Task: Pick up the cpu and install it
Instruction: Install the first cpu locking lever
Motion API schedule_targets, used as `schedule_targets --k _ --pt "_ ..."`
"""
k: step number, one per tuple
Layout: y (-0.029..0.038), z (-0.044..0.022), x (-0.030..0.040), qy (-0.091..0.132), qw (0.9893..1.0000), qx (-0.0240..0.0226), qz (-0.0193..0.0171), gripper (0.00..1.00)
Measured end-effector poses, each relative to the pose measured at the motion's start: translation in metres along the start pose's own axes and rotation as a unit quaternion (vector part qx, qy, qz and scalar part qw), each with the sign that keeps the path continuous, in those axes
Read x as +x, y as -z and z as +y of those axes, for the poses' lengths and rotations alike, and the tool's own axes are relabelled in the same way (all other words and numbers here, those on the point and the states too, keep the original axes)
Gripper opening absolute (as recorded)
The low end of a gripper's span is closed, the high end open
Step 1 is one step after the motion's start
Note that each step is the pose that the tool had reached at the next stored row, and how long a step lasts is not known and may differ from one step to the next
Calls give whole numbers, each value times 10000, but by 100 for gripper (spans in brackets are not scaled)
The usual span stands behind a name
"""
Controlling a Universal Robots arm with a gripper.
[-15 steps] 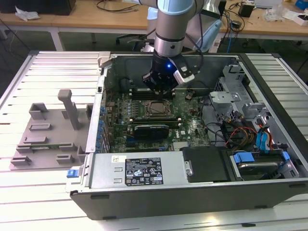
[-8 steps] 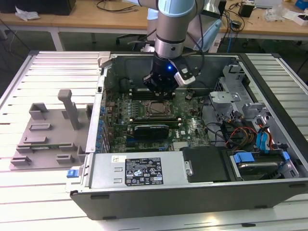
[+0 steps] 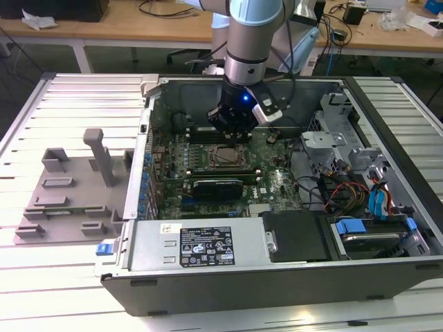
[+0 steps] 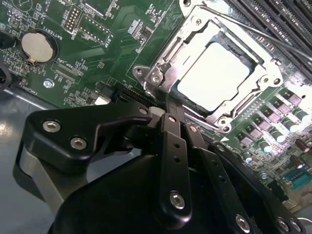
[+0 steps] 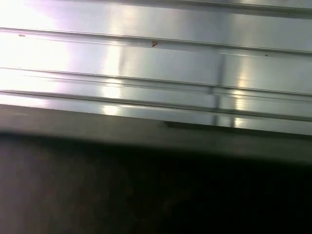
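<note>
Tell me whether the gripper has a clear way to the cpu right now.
Probably yes. The cpu lies face up in the open socket frame with nothing over it, and the gripper hangs just above that part of the motherboard.

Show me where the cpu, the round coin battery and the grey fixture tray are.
cpu (image 4: 214, 75), second wrist view, middle of its pale metal top.
coin battery (image 4: 38, 47), second wrist view, its shiny face.
fixture tray (image 3: 62, 200), exterior view, flat base.

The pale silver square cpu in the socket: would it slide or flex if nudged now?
The pale silver square cpu looks stiff, a flat metal-topped plate. It probably won't slide: the metal socket frame rings it. Its smooth top likely offers little grip.
</note>
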State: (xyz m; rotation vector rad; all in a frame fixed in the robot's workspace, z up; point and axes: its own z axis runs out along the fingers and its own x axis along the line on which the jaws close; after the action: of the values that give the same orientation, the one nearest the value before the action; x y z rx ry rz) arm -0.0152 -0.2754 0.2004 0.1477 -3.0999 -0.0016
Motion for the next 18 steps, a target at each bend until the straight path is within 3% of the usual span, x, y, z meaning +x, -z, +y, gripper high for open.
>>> schedule_targets --k 2,5,10,11,12,18 --pt "5 3 0 1 10000 -2 -1 11" --pt "88 1 4 0 10000 11 -16 11" --pt "135 -73 21 -2 10000 51 -45 11" --pt "135 -181 42 -3 9999 101 -49 11" --pt "135 -219 50 -4 9999 121 -49 11" --pt "134 -361 76 -6 9998 193 -45 11"
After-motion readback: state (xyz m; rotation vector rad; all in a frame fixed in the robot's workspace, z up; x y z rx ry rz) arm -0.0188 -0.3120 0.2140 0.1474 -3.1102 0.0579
